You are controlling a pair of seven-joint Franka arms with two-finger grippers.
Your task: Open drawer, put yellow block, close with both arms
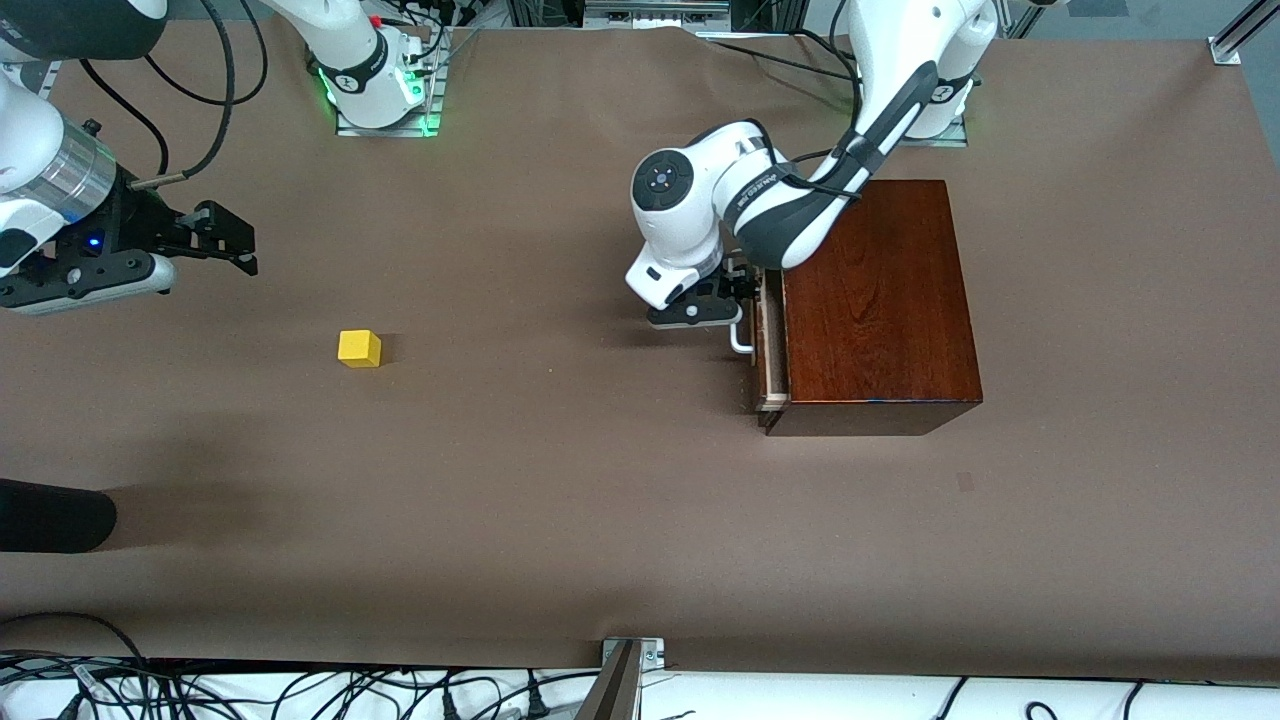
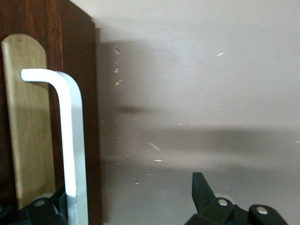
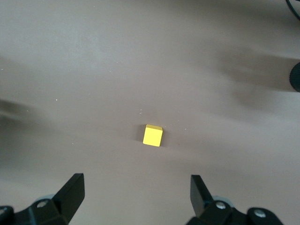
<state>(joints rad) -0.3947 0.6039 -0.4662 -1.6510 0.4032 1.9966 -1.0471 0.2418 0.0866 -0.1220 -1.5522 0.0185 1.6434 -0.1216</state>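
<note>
The dark reddish-brown wooden box (image 1: pixel 880 300) stands toward the left arm's end of the table. Its drawer (image 1: pixel 770 345) is out by a narrow pale strip. My left gripper (image 1: pixel 735 300) is open at the white handle (image 1: pixel 741 338). In the left wrist view the handle (image 2: pixel 75 150) stands just inside one finger of the left gripper (image 2: pixel 130 194), and the other finger (image 2: pixel 201 187) is well apart from it. The yellow block (image 1: pixel 359 348) lies on the bare table toward the right arm's end. My right gripper (image 1: pixel 235 245) is open and empty in the air near it. The right wrist view shows the block (image 3: pixel 153 135) ahead of the right gripper (image 3: pixel 136 187).
A black rounded object (image 1: pixel 50 515) juts in at the table's edge toward the right arm's end, nearer to the front camera than the block. Cables (image 1: pixel 300 690) run along the near edge. The arm bases (image 1: pixel 380 90) stand along the table's edge farthest from the front camera.
</note>
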